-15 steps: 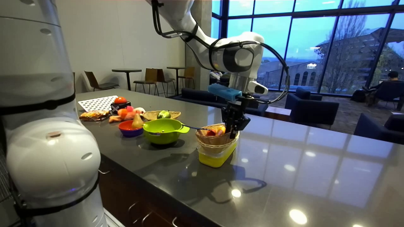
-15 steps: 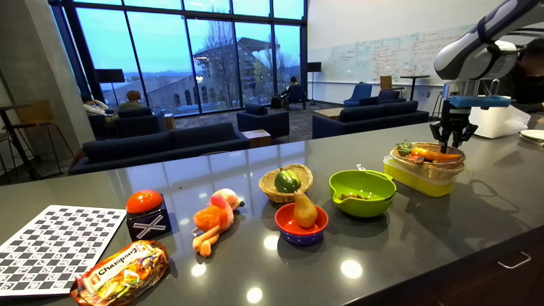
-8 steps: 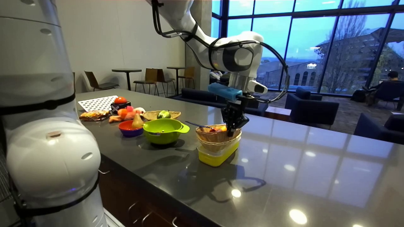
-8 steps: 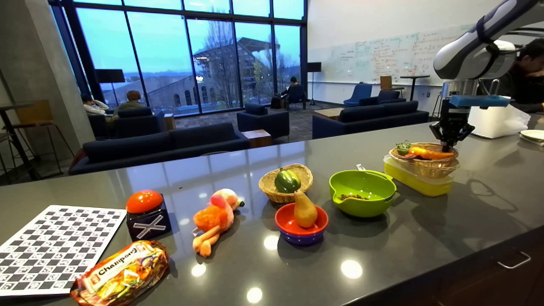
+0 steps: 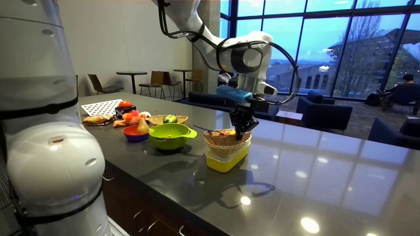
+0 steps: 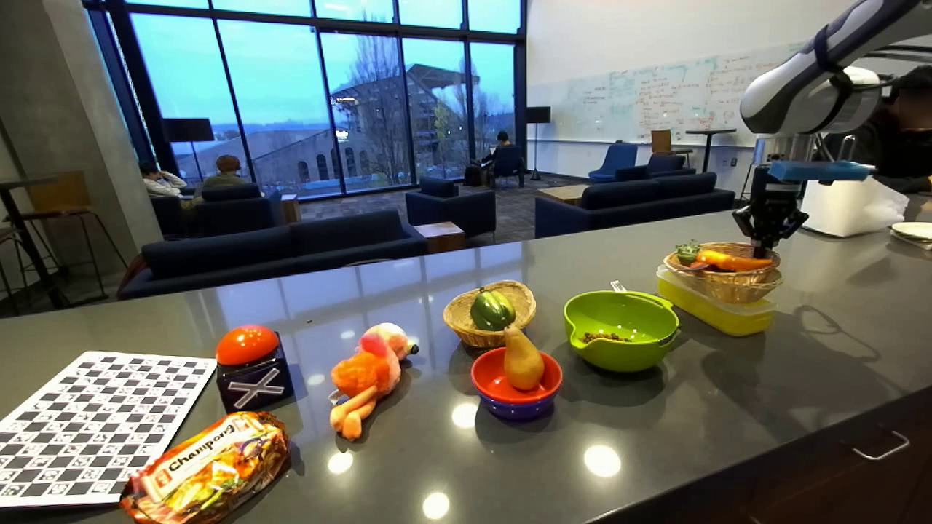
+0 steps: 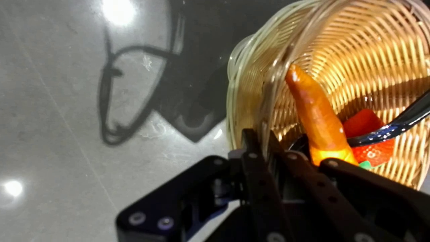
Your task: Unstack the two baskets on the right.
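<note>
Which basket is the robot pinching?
The top stacked basket: the gripper holds its rim. The basket underneath and the lone basket, standing apart, aren't pinched.

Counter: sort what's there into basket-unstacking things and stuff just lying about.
Part of the job:
upper wicker basket, carrot inside, rim in the gripper
lower wicker basket

Not part of it:
yellow tub beneath the stack
lime-green bowl
red bowl with pear
blue bowl beneath
third wicker basket with green squash
orange plush bird
red push button
Champong packet
checkerboard sheet

The desk is glossy grey; a round lime-green bowl stands there. An orange-and-pink plush toy lies apart.
</note>
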`<action>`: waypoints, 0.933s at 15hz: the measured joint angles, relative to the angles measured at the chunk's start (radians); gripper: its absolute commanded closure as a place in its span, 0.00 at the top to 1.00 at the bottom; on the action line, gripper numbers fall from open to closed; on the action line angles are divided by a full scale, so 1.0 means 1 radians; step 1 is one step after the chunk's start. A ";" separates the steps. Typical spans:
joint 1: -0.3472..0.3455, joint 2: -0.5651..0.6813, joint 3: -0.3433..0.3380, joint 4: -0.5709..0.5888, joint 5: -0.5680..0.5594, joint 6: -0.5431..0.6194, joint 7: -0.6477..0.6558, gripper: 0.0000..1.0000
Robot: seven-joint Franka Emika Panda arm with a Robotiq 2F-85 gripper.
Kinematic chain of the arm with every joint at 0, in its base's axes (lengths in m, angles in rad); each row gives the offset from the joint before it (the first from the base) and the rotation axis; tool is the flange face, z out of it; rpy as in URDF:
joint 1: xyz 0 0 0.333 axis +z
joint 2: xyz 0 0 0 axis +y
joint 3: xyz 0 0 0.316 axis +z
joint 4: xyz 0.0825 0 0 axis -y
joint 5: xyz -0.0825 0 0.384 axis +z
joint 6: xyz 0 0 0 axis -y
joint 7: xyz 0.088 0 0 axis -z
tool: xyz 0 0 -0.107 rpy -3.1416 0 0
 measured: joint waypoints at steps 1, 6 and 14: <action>0.001 0.000 0.001 0.000 0.002 0.002 -0.005 0.02; 0.001 -0.001 -0.002 0.000 0.074 0.010 -0.066 0.02; -0.027 -0.047 -0.057 -0.002 0.269 0.009 -0.268 0.02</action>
